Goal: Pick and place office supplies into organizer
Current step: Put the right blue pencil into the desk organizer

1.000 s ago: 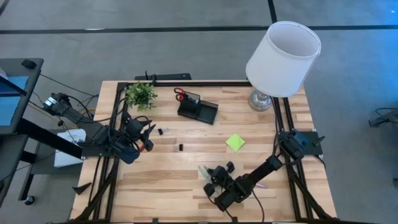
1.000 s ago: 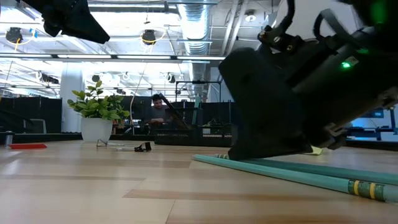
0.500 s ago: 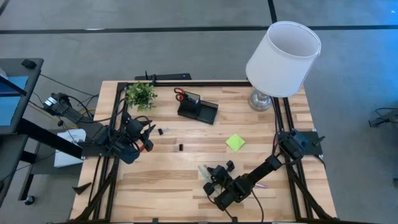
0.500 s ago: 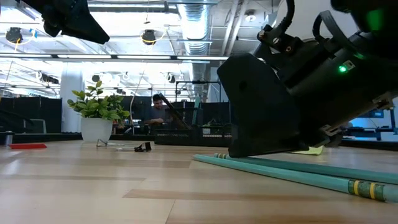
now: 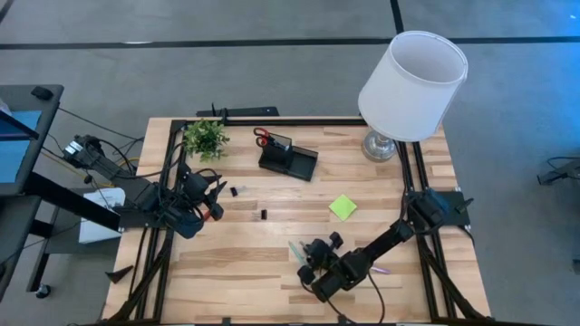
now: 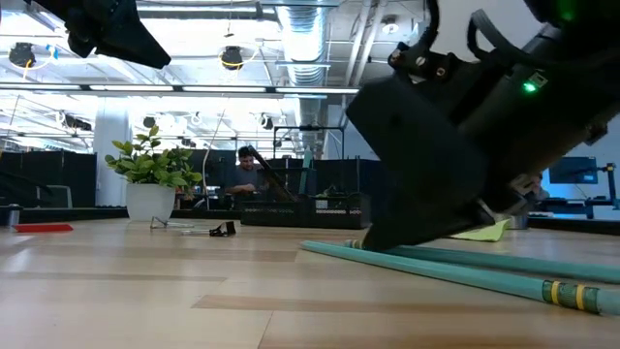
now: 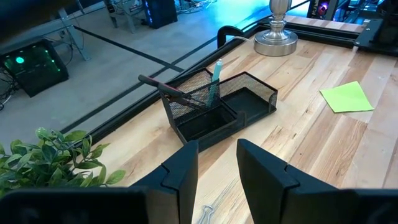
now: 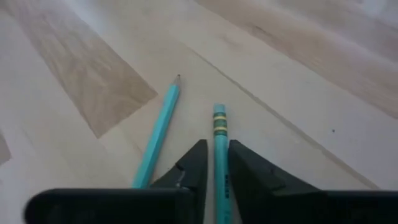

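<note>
My right gripper sits low in the frame's bottom centre, fingers opening around one teal pencil flat on the table. To do this well, I'd lift straight up, keeping clear of its twin just beside. Two teal pencils here. The organizer waits upper centre; my left gripper hangs spread, idle.

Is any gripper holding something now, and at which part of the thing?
No, the right gripper has its fingers opening around one teal pencil, near its eraser end. The left gripper is open and holds nothing.
</note>
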Robot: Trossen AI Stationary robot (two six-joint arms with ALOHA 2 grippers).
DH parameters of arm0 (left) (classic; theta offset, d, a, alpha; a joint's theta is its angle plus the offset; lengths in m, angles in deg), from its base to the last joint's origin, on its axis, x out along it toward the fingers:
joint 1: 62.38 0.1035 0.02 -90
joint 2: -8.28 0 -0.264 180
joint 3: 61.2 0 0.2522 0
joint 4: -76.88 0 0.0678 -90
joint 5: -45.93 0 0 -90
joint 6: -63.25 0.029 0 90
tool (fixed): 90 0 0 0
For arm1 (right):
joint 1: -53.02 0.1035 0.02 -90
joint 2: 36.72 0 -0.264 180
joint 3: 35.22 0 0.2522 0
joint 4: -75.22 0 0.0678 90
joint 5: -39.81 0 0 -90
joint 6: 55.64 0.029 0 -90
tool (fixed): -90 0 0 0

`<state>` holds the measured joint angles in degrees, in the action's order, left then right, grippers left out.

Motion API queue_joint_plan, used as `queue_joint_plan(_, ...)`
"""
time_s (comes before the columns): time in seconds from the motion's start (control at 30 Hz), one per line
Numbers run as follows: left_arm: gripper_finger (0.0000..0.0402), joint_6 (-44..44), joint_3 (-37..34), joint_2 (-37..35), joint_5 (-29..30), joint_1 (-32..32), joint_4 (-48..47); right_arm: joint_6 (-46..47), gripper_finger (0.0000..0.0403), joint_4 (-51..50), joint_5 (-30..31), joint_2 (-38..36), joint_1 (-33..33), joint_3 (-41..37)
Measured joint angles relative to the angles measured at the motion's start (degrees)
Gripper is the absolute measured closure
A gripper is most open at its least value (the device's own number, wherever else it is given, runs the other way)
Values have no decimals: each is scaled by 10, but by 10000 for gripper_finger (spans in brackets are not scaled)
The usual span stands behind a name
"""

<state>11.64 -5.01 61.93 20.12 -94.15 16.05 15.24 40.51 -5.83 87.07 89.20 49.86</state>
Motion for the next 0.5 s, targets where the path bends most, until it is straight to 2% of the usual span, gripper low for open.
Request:
queue_joint_plan(0.2,292,0,0,0,0,0,0,10,292,6,0,0,7,1)
queue_joint_plan(0.3,292,0,0,0,0,0,0,14,290,3,2,1,16,0)
queue_joint_plan(0.5,292,2,0,0,0,0,-1,87,302,-27,-16,1,41,1)
